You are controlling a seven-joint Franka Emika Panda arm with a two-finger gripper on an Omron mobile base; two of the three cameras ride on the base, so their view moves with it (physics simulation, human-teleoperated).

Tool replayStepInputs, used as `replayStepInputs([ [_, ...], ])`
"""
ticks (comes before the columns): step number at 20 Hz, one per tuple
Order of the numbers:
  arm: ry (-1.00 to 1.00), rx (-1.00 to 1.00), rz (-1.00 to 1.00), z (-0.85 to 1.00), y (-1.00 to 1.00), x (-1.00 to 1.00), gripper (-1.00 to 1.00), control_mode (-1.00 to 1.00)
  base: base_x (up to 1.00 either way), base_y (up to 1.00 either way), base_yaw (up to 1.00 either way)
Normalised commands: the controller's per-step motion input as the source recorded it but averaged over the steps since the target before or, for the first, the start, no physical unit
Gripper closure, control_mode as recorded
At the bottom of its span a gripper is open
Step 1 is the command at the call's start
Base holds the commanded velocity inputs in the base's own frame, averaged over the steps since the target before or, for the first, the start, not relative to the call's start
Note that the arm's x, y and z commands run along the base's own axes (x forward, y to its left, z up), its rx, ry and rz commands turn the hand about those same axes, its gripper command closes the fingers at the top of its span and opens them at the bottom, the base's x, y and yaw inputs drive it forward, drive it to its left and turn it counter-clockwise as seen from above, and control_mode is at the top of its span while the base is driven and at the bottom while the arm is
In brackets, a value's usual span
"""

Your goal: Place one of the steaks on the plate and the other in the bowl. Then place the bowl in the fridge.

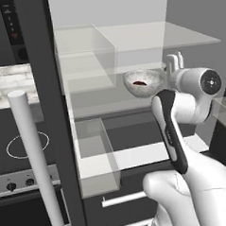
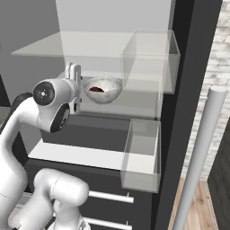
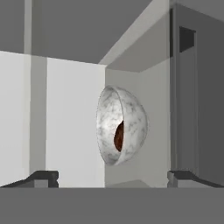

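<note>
Gripper (image 3: pixel 112 177) jaws spread wide, holding nothing; fingertips (image 3: pixel 43 177) stand apart from the bowl (image 3: pixel 124 127), which sits at 12 o'clock ahead of them in the hand view. Bowl rests upright on a clear shelf (image 1: pixel 114 105) inside the fridge (image 1: pixel 55 113), door open, at 9 o'clock from the hand in the left base view. Dark steak (image 1: pixel 139 83) lies in the bowl's bottom. Judgement: bowl appears delivered and released; the wide jaws suit a clean withdrawal without nudging it.
</note>
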Motion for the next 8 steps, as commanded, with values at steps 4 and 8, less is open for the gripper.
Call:
replayStepInputs([
  [4,0.24,-0.02,0.0,0.0,0.0,-0.69,-1.0,-1.0,0.0,0.0,0.0],
  [8,0.38,-0.05,0.0,0.15,0.0,-0.46,-1.0,-1.0,0.0,0.0,0.0],
])
